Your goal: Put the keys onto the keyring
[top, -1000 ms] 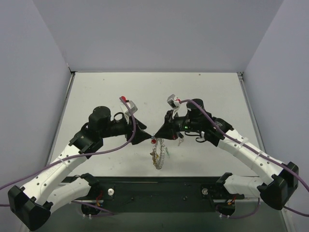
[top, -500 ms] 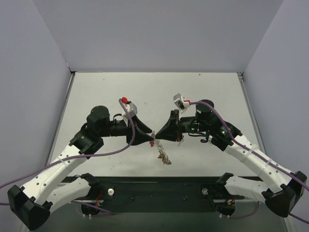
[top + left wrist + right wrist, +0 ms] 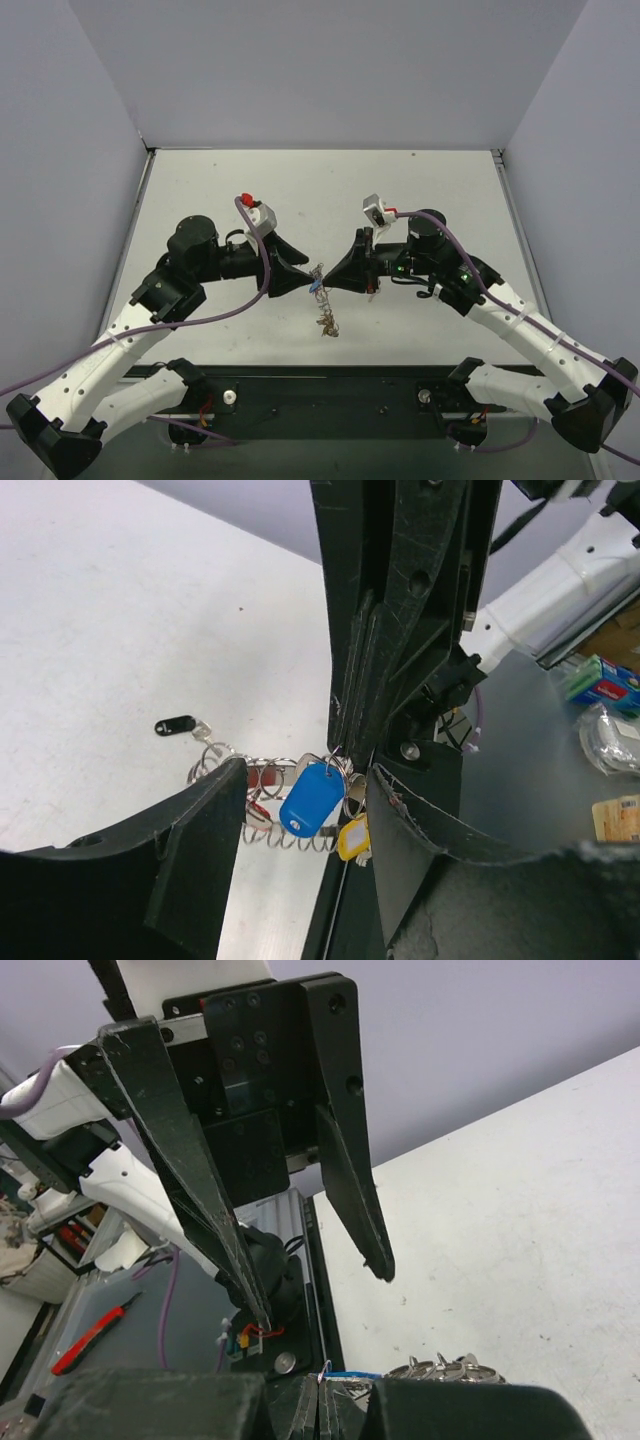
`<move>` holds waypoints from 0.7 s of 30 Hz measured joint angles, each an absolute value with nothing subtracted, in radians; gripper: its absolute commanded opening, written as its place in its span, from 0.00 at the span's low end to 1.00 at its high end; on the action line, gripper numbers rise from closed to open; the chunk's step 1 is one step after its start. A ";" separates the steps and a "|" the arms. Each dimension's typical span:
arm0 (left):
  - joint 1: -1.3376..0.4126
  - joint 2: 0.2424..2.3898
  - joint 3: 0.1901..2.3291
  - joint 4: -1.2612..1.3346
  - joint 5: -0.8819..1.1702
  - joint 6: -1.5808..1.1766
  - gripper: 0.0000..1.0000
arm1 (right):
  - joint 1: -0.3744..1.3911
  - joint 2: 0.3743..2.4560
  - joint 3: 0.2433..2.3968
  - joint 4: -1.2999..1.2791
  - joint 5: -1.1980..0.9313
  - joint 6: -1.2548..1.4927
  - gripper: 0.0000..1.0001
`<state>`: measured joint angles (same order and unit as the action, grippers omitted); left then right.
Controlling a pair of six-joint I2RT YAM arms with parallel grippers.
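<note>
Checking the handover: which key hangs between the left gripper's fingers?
The blue key, right between the left gripper's open fingers. The red key and yellow key sit off to its sides; the black key hangs lower down on the keyring.

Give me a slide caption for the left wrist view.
Right claw pinches the keyring, a blue key dangling, framed by the open left claw.

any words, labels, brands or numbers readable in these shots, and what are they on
No text can be read in any view.
blue and green box beyond the table edge, left wrist view: it carries print, too blurred to read.
pale packet below that box: dark marks, too small to read.
blue key: its plastic head shows no writing.
</note>
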<state>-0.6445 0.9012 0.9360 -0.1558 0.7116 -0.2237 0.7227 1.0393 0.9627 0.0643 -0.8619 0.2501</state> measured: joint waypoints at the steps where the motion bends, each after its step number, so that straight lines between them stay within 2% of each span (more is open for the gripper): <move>1: -0.645 0.901 0.953 -0.182 0.690 -0.229 0.60 | 0.723 1.036 0.959 0.064 -0.849 0.253 0.00; 8: -0.645 0.912 0.991 -0.280 0.630 -0.329 0.59 | 0.723 1.010 0.944 0.069 -0.776 0.262 0.00; 16: -0.644 0.949 0.991 -0.313 0.702 -0.436 0.58 | 0.723 1.008 0.941 0.081 -0.738 0.270 0.00; 21: -0.644 0.972 0.991 -0.315 0.757 -0.472 0.53 | 0.723 1.007 0.940 0.088 -0.720 0.273 0.00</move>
